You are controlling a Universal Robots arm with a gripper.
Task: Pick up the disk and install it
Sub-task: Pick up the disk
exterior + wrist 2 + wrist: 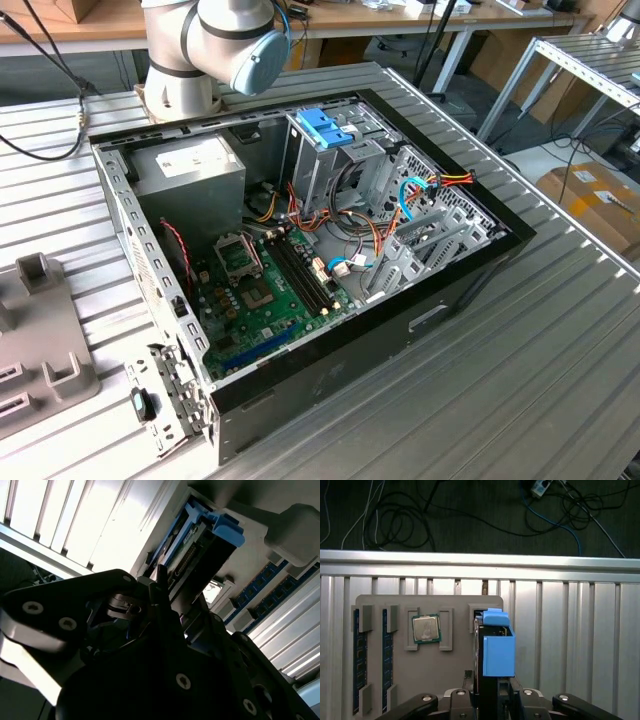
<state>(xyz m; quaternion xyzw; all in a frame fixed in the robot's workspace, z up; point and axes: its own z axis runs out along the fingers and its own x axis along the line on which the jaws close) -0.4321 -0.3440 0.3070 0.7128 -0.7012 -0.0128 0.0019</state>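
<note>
When lifting the disk point(497, 650) out of its upright slot in the grey parts tray point(450, 685), pull straight along the slot walls, keep it square, and avoid levering on the blue carrier tab point(492, 616). Stands on edge there now, just beside the processor point(426, 628) and well apart from the memory sticks point(358, 665). Gripper point(492, 702) poised over the tray, looking straight down, seemingly astride the disk's near edge; clamped on it. Arm base point(180, 60) upright beyond the open computer case point(330, 355) in the exterior view.
</note>
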